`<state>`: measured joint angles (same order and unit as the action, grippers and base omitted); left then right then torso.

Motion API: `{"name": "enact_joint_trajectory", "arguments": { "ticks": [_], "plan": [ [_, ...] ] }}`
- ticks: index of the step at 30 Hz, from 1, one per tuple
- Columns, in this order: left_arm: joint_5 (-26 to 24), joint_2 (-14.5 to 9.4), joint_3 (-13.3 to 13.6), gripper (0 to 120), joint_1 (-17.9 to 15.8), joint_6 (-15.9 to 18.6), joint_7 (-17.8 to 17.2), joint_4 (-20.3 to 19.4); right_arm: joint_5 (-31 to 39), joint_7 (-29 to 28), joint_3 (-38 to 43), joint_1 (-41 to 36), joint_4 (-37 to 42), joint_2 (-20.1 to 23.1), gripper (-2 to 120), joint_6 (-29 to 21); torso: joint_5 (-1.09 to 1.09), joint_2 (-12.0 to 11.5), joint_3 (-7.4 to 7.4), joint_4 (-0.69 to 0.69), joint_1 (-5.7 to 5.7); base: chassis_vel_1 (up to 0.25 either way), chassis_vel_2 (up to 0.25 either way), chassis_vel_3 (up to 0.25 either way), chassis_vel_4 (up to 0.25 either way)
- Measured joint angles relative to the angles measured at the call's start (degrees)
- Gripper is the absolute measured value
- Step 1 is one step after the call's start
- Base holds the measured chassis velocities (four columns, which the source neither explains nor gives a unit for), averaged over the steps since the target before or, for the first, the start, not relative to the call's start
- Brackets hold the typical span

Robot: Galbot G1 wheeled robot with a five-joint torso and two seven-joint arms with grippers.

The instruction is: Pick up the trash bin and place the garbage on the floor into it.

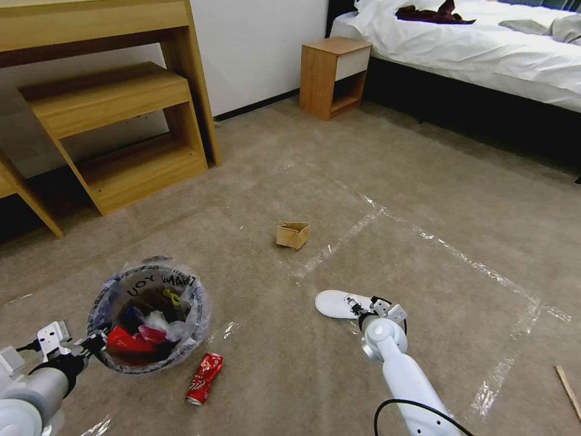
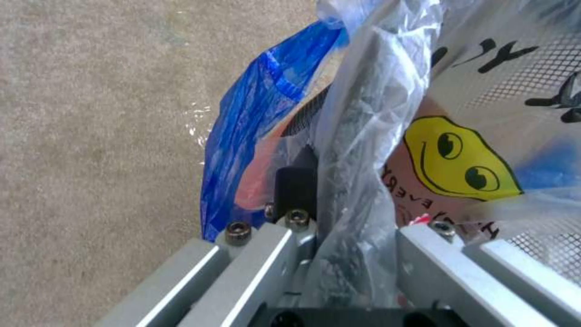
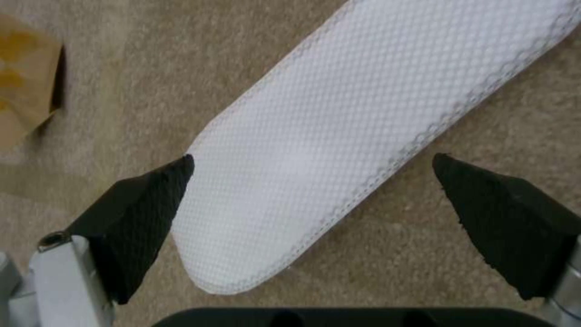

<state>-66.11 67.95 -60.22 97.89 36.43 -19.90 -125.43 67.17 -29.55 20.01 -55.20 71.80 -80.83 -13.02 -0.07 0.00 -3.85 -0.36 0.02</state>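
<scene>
The right claw is held open astride a white slipper on the floor, near right; a squeeze across its narrow width is advised. Its long axis runs left-right. The trash bin, near left, is gripped at the rim by the left claw.

The trash bin is held at its rim in the left jaws. The slipper lies on the floor between the spread right jaws; the cardboard box lies beyond them.
</scene>
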Motion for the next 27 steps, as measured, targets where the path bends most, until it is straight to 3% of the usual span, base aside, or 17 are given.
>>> {"name": "enact_joint_trajectory", "arguments": {
  "ticks": [27],
  "plan": [
    [-0.1, -0.1, -0.2, 0, 0.4, 0.0, 0.0, -0.7, -0.5, 0.5, 0.1, 1.1, -2.6, -0.6, 100, 0.2, 0.0, 0.0, 0.0, 0.0, 0.0, 0.0, 0.0, 0.0, 0.0]
  ]
}}
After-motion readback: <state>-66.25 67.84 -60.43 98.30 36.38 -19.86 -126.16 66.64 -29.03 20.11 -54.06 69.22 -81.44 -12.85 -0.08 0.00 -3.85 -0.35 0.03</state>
